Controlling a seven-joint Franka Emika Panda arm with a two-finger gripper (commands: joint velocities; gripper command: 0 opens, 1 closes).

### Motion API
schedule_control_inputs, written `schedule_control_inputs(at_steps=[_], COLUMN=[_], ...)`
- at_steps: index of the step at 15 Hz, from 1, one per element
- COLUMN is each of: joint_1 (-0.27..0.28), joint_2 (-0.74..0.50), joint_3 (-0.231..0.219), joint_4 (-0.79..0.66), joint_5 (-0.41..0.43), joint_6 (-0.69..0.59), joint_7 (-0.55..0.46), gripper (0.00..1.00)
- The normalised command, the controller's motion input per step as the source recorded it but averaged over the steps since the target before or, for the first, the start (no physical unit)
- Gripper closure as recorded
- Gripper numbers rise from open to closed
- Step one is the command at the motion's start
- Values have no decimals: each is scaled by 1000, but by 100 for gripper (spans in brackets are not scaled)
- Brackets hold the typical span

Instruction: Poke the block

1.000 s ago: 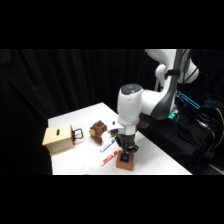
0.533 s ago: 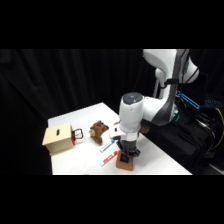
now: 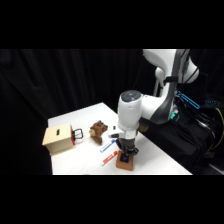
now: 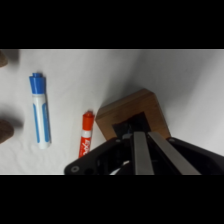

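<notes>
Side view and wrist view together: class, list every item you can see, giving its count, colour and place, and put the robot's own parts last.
block: one, orange-brown with a dark mark on top, near the table's front edge, under the claw.
markers: two, one blue-capped, one red-capped, lying side by side left of the block.
box: one, pale wood with a black handle, at the table's left.
figure: one, dark brown, between box and arm.
table: one, white.
arm: one, white, reaching from the upper right.
claw: one, black, fingers together on the block's top.
</notes>
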Motion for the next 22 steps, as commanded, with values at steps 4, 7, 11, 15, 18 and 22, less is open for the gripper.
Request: schedule_control_inputs(at_steps=[4, 7, 11, 15, 18, 22], joint_1=[-39, -130, -138, -123, -98, -64], joint_2=[-431, -450, -380, -330, -264, -175], joint_3=[-51, -7, -6, -31, -37, -24], joint_4=[-75, -48, -16, 15, 55, 65], joint_5=[-64, 21, 74, 101, 114, 134], joint_6=[-402, -442, -368, -320, -295, -216], joint_7=[96, 42, 10, -20, -35, -50], gripper=[100, 72, 42, 9, 0, 0])
